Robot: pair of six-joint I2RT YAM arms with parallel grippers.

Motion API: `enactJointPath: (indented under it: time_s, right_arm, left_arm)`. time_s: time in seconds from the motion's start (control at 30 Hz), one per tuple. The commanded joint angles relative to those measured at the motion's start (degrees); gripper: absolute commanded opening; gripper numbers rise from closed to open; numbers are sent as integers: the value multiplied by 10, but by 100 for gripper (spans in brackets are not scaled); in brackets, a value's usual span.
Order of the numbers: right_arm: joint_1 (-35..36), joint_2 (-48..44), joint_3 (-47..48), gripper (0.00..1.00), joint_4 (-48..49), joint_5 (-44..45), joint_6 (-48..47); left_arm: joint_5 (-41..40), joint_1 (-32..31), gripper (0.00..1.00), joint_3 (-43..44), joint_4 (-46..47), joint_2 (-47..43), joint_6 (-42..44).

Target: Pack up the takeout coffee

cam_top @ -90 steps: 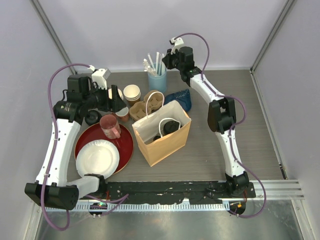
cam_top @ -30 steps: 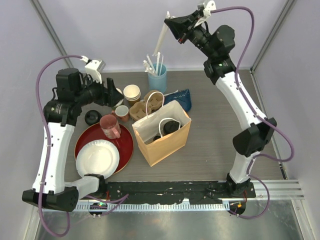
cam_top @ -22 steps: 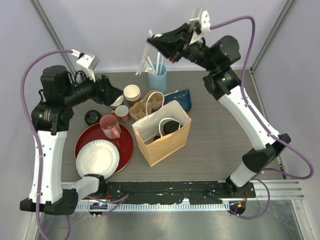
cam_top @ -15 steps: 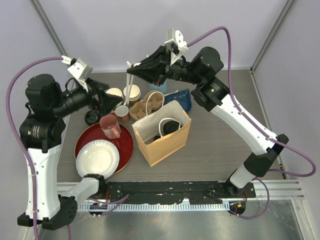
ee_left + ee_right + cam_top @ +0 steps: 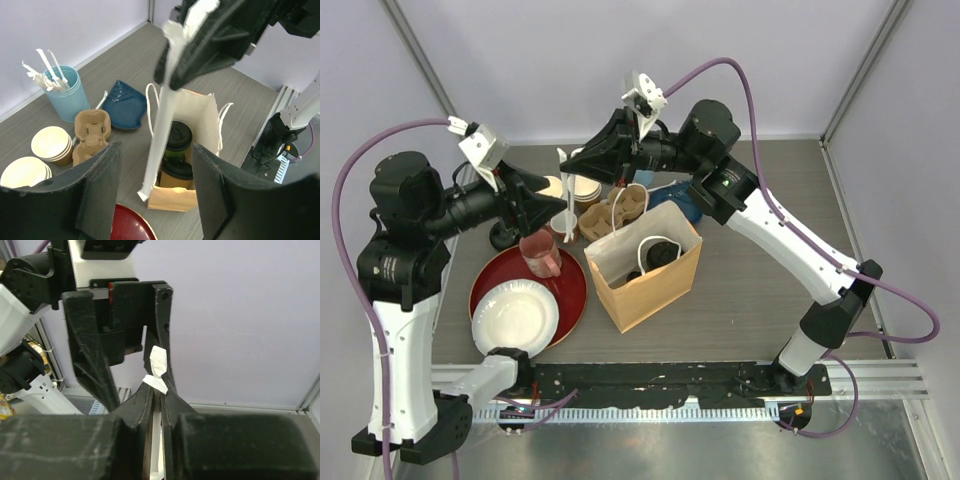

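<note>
Takeout coffee [image 5: 178, 137]: both black-lidded cups stood inside the paper bag [image 5: 655, 285] on the table [image 5: 770, 290]. Their position had not changed over the last three seconds.
Wrapped straws [image 5: 159, 135]: two had been drawn up out of the blue holder [image 5: 62, 97] and carried leftward. They hung upright in the air just left of the bag.
Right claw [image 5: 159, 392]: pinched shut on the straws' upper ends.
Left claw [image 5: 155, 150]: it had risen from the stacked cups and turned toward the straws. Its fingers stood wide, one on either side of the straws, with no contact seen.
Task meaning: the coffee appeared already packed. The motion concerned accessories, probably a handover or a drop into the bag.
Caution: the thin straws could slip during transfer.
</note>
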Motion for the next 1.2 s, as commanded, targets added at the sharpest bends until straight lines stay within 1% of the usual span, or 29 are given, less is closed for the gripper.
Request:
enactJointPath:
  time_s: [0.0, 0.1, 0.13, 0.27, 0.3, 0.33, 0.43, 0.5, 0.53, 0.57, 0.6, 0.73, 0.77, 0.83, 0.87, 0.97, 1.03, 1.17]
  right_arm:
    - [8, -6, 9, 1, 21, -28, 13]
    - [12, -6, 8, 1, 23, -36, 12]
    - [13, -8, 8, 1, 23, -38, 12]
    - [16, -8, 8, 1, 25, -40, 9]
    - [16, -8, 8, 1, 26, -41, 8]
    - [16, -7, 8, 1, 25, -41, 7]
    - [16, -6, 9, 1, 21, -40, 3]
    - [16, -5, 9, 1, 21, -39, 2]
    - [16, -5, 10, 1, 21, -40, 1]
    - [15, -3, 10, 1, 21, -40, 1]
    - [16, -4, 11, 1, 20, -37, -1]
    - [13, -12, 11, 1, -17, -21, -36]
    - [12, -17, 8, 1, -23, -15, -41]
    - [2, -27, -1, 1, -30, -3, -47]
    - [-3, -32, -5, 1, -32, 3, -53]
    - [-26, -46, -20, 1, -41, 34, -59]
    - [-48, -51, -22, 1, -41, 41, -52]
    - [-68, -68, -21, 1, -41, 47, -46]
  left_arm:
    - [-2, -6, 58, 25, 14, 13, -4]
    - [7, -7, 55, 21, 19, 17, -11]
    - [5, -7, 51, 20, 20, 19, -12]
    - [22, -8, 49, 18, 24, 19, -17]
    - [29, -8, 46, 17, 27, 19, -24]
    - [33, -8, 36, 16, 30, 20, -26]
    - [55, -8, 22, 14, 33, 19, -31]
    - [69, -8, 17, 8, 35, 15, -35]
    - [76, -8, 8, 5, 42, 14, -43]
    - [76, -8, 3, -1, 43, 12, -46]
    - [73, -8, 0, -3, 46, 9, -48]
    - [13, -8, 0, -4, 37, 4, -48]
    - [-33, -8, 0, -1, 32, 3, -42]
    - [-68, -8, 0, 6, 14, 1, -32]
    - [-99, -8, 0, 6, 13, 0, -27]
    - [-124, -8, 0, 2, 6, -3, -19]
    - [-142, -8, 0, -4, 0, -5, -16]
    - [-167, -8, 0, -21, -1, -13, -9]
